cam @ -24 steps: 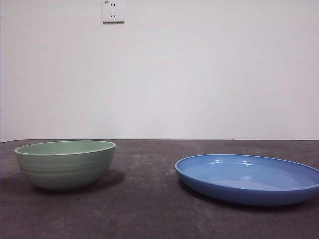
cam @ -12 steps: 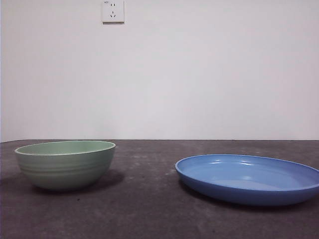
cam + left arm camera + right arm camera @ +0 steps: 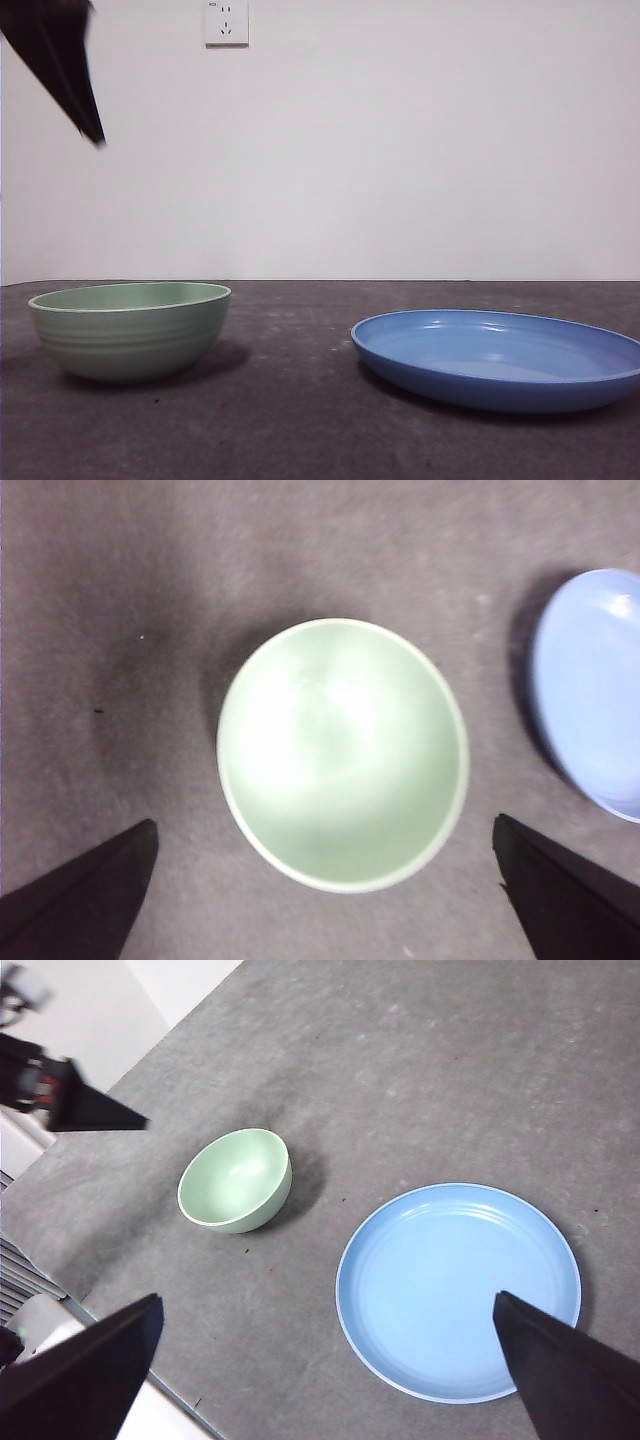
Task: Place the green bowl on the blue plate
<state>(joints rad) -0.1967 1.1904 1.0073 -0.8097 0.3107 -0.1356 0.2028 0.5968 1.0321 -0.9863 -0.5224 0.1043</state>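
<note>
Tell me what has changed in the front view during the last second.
The left hand has come into view at the top corner, high above the bowl, its jaws open. It touches nothing. The bowl and the plate stayed where they were, apart on the table. The right hand waits, open.

blue plate [image 3: 590, 690] cut off at edge

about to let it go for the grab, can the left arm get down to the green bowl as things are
Probably yes. The left gripper hangs above the green bowl with jaws spread wide, and nothing lies between; the blue plate sits apart to one side.
</note>
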